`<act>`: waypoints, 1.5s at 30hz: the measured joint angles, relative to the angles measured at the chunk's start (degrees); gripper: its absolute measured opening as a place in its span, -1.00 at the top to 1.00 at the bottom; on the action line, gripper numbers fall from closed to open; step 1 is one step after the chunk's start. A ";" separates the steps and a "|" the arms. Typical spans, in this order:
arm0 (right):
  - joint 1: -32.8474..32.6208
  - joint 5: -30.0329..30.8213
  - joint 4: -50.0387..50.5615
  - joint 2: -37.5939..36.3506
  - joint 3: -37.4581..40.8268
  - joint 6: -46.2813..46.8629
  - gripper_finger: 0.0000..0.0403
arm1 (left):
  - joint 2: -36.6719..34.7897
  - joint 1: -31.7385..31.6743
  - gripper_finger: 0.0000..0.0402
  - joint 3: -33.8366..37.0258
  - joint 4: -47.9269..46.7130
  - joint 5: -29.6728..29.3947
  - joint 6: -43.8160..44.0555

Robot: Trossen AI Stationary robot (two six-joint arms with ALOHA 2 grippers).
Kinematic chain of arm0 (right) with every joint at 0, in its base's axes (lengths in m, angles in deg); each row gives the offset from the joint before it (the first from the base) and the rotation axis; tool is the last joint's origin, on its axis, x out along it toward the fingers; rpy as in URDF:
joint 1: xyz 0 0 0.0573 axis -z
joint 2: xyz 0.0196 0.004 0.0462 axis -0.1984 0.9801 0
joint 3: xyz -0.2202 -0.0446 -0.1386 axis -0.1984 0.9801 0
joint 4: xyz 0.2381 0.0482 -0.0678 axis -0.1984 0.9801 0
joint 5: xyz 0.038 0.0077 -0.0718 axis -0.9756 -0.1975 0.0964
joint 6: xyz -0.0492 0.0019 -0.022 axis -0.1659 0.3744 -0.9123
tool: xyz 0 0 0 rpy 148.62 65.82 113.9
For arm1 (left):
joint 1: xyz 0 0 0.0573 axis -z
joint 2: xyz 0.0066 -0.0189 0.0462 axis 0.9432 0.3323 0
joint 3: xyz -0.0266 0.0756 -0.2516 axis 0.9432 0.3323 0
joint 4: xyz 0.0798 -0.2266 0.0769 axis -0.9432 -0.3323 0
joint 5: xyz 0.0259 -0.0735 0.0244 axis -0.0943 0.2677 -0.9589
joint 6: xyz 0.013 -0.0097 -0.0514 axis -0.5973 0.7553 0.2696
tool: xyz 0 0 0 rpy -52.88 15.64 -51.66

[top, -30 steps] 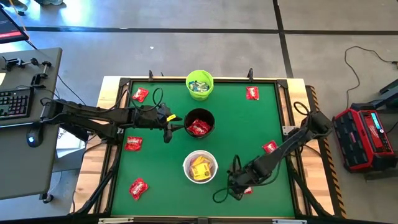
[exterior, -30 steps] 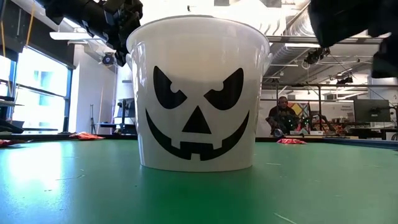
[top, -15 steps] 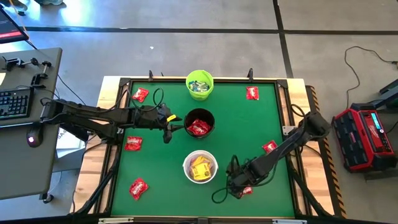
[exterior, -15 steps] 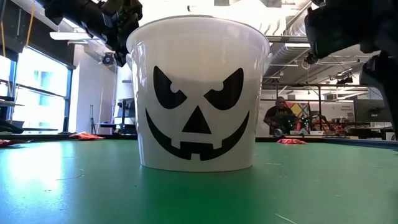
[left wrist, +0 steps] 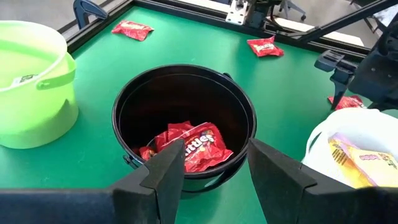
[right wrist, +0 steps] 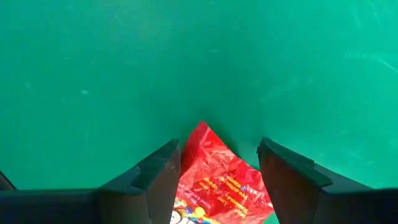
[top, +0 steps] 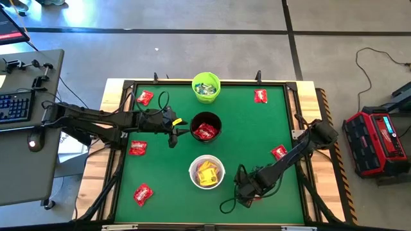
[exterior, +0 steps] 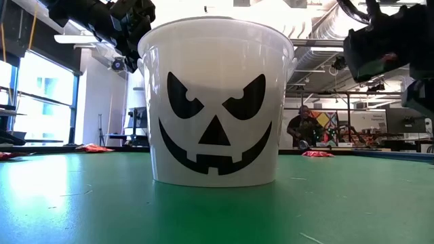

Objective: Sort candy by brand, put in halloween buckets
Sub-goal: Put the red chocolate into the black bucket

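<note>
Right fingers [right wrist: 217, 180] spread wide, low over the green bench [right wrist: 93, 74], straddling a red candy packet [right wrist: 217, 180] lying flat between them; not clamped. Packet's near end cut off at the frame edge, and hidden under the arm from above. Left fingers [left wrist: 208, 165] also apart, holding nothing, poised over the near rim of the black bucket [left wrist: 183, 121] with red packets inside. Beside it, lime green bucket [top: 206, 87] and white bucket [top: 206, 172] holding yellow packets. More red packets scattered loose over the bench.
</note>
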 joint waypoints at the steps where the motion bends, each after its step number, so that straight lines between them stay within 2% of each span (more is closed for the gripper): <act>1: -0.04 -0.02 -0.02 0.12 0.00 0.04 0.01 | 0.00 -0.01 0.18 0.00 0.00 0.00 -0.01; 4: -0.02 -0.64 0.05 0.42 0.00 -0.02 0.17 | 0.00 -0.02 0.18 0.00 0.00 0.00 -0.04; 10: -0.02 -1.66 0.20 0.45 0.00 -0.49 0.85 | 0.00 -0.02 0.18 0.00 0.00 0.00 -0.03; 12: 0.22 -1.98 0.20 0.45 0.00 -1.22 0.95 | 0.00 -0.02 0.18 0.00 0.00 0.00 -0.02; 19: 0.94 -3.34 1.96 0.41 -2.31 -4.43 0.98 | 0.00 -0.01 0.18 0.00 0.00 -0.02 -0.01; 24: 0.25 -3.25 7.72 0.41 -6.63 -4.57 1.00 | 0.00 -0.01 0.18 0.00 0.00 -0.02 0.00; 35: -0.63 6.30 16.65 0.39 -18.54 -5.05 1.00 | 0.00 -0.02 0.18 0.00 0.02 0.00 0.00; 45: 7.17 12.70 23.47 0.37 -30.72 -14.85 1.00 | 0.00 0.00 0.18 0.00 0.04 -0.02 -0.02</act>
